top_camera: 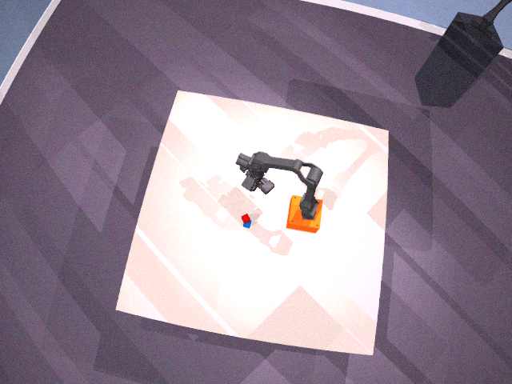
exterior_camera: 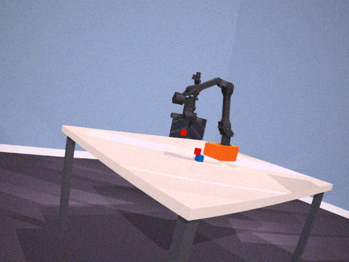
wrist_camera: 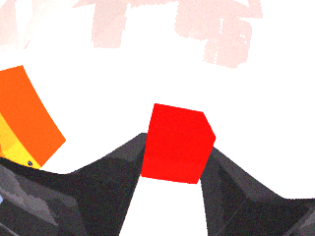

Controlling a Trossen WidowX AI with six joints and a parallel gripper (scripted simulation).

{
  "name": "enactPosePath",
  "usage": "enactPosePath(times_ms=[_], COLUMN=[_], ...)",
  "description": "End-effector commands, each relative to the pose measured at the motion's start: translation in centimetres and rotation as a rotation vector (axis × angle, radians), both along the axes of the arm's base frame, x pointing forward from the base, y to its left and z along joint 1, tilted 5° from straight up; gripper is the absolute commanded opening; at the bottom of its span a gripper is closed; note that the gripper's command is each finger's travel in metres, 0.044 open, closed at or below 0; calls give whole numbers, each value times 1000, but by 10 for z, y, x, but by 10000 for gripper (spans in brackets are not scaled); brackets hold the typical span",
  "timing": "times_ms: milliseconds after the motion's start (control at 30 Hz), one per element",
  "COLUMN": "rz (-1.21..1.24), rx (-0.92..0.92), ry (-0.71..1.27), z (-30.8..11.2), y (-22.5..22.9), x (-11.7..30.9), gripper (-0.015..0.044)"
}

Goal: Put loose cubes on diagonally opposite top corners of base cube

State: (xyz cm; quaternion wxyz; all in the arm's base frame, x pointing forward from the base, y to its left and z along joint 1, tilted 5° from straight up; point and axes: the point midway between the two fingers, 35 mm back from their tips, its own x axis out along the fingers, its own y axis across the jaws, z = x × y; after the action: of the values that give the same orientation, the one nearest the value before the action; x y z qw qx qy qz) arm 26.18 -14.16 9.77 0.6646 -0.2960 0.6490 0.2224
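Observation:
The blue base cube (top_camera: 247,226) (exterior_camera: 199,158) stands on the table. One red cube (top_camera: 246,218) (exterior_camera: 197,150) rests on top of it, offset to one side and looking level; the exact corner is too small to tell. My gripper (top_camera: 258,186) (wrist_camera: 174,144) is shut on the other red cube (exterior_camera: 183,132) (wrist_camera: 176,145). The held cube is above the table, off to the side of the two stacked cubes and higher than them. It sits between both fingertips in the wrist view and is hidden under the gripper in the top view.
The arm's orange mounting block (top_camera: 295,221) (exterior_camera: 225,153) (wrist_camera: 36,115) stands on the pale table (top_camera: 186,289) (exterior_camera: 197,191), to the right of the stacked cubes in the top and exterior views. A dark box-shaped object (top_camera: 454,62) shows beyond the table at the upper right in the top view.

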Motion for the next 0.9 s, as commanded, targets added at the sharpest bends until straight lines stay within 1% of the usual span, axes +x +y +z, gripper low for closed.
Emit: enactPosePath(times_ms=[0,867], rz=[-112,-760], rx=[10,64], ry=[-13,-61], z=[0,-9], y=[12,83], x=[6,28], gripper=[105,105])
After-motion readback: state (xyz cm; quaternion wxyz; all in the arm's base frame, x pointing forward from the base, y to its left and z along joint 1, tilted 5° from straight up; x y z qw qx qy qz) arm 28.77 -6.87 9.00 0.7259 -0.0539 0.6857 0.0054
